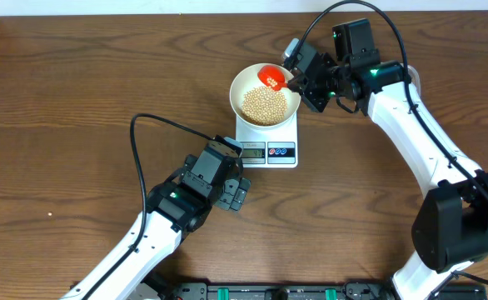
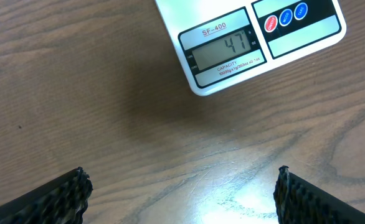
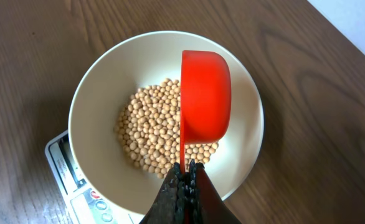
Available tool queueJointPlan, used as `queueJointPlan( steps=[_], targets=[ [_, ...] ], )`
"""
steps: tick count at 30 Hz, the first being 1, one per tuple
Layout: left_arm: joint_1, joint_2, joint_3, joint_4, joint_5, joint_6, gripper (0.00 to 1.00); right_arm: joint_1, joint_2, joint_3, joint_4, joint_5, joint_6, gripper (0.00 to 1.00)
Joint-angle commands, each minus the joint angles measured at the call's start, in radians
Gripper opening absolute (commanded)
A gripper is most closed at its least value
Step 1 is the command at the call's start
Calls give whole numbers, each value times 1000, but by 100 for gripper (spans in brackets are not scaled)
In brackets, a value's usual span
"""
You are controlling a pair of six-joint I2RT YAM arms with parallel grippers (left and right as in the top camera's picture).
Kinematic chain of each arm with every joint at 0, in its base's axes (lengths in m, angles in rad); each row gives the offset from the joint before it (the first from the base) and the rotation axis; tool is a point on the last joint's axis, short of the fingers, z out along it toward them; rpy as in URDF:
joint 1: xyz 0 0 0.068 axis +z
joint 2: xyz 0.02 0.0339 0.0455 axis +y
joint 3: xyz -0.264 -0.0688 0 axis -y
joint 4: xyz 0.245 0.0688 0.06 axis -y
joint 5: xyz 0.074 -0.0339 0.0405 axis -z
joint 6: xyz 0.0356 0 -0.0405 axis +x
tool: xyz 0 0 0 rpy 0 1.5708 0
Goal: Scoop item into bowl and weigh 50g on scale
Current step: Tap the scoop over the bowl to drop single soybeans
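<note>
DESK: What does the table (image 1: pixel 61 100) show, widest first?

PHOTOG: A wooden table with two arms at work. The scale (image 1: pixel 267 135) sits mid-table, and the bowl (image 1: pixel 242 83) stands squarely on it. The left gripper (image 2: pixel 181 183) hovers just in front of the scale, jaws spread wide, holding nothing.

DESK: And the right?

PHOTOG: The right gripper (image 3: pixel 184 173) reaches in over the bowl's rim, jaws pressed together on the thin handle of a red scoop (image 3: pixel 204 93). The scoop hangs above the bowl, rolled onto its side, its mouth turned away from the wrist camera. A few beans are left in it.

DESK: Where are the beans?

PHOTOG: Most of the beans (image 3: pixel 154 127) lie heaped at the bottom of the bowl. None are seen on the table.

DESK: So how far along?

PHOTOG: Nearly there, by my read. The display (image 2: pixel 226 53) shows 47, a shade under target. The scooping and most of the weighing look done. What is left is a top-up of a few beans, then a check of the display. Pouring freely now would likely overshoot.
</note>
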Motion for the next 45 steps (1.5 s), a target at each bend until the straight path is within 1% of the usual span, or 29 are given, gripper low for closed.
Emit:
queueJointPlan(
  steps=[1, 8, 14, 23, 45],
  targets=[
    [-3, 6, -5, 1, -3, 14, 96, 5, -16, 4, 7, -4, -36, 1],
    [-3, 6, -5, 1, -3, 14, 96, 5, -16, 4, 9, 3, -37, 1],
    [-3, 6, -5, 1, -3, 13, 96, 5, -16, 4, 8, 3, 103, 1],
    [-3, 6, -5, 1, -3, 14, 96, 5, -16, 4, 7, -5, 194, 1],
    [-3, 6, -5, 1, -3, 14, 96, 5, -16, 4, 11, -8, 199, 1]
  ],
)
